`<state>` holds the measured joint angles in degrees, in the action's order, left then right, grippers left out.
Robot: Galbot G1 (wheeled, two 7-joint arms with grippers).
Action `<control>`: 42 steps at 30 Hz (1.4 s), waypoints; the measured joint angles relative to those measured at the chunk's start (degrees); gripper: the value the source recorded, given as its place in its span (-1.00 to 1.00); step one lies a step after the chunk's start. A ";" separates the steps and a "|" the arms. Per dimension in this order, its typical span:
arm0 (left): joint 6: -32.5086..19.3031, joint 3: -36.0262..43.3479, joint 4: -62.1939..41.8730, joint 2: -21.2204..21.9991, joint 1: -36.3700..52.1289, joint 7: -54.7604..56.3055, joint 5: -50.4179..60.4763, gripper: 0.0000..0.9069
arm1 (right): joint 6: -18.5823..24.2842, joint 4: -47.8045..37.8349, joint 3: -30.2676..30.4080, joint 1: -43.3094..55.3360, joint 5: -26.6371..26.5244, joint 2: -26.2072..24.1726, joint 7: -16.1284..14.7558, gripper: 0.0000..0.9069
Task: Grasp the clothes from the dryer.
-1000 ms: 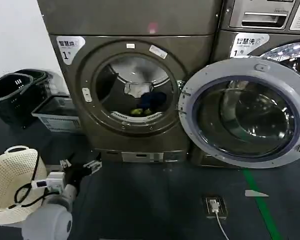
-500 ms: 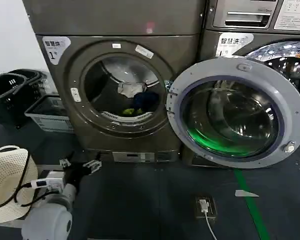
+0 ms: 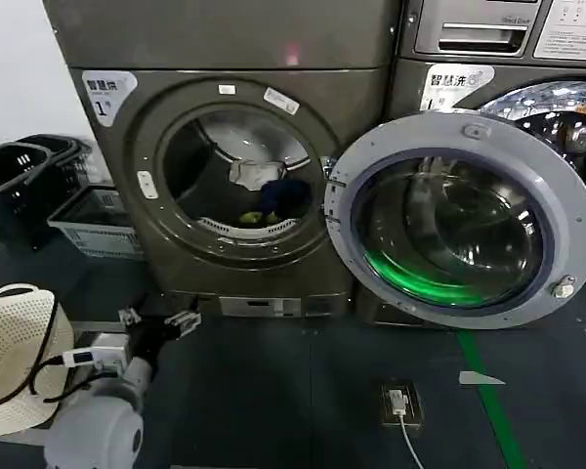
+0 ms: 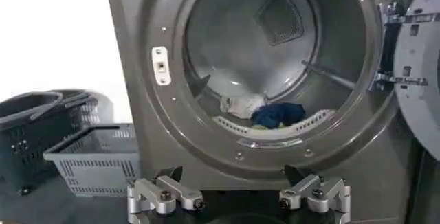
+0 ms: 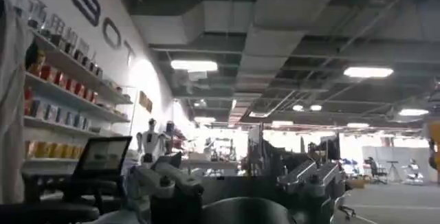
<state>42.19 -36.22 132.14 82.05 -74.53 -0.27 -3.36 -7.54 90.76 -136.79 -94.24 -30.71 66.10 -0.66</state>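
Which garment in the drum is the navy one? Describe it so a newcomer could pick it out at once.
Start at the bronze-grey dryer with its round door swung open. On the drum floor lies the clothes heap. The navy garment is the dark bundle on the hinge side, touching the whitish garment, with a yellow-green garment in front.

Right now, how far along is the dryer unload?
Done: the dryer door is swung open. In hand: the left gripper is open and empty, low in front of the porthole, facing the drum. Left: the clothes lie untouched inside; reach, grasp and pull-out remain. The right gripper is open, pointing away into the room.
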 measured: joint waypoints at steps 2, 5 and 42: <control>0.00 0.01 0.01 0.01 0.00 0.00 -0.05 1.00 | 0.01 0.01 0.09 0.08 -0.01 0.06 0.00 1.00; 0.00 0.00 0.01 -0.07 0.02 0.01 -0.06 1.00 | 0.02 0.13 0.37 0.19 -0.02 0.06 0.00 1.00; 0.00 2.71 -1.67 -1.00 0.53 2.23 -1.81 1.00 | 0.35 -0.17 1.05 0.71 0.06 0.17 0.02 1.00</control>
<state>42.19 -33.51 130.47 81.05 -73.99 1.96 -5.18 -7.19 90.60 -135.74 -93.53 -30.65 66.26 -0.64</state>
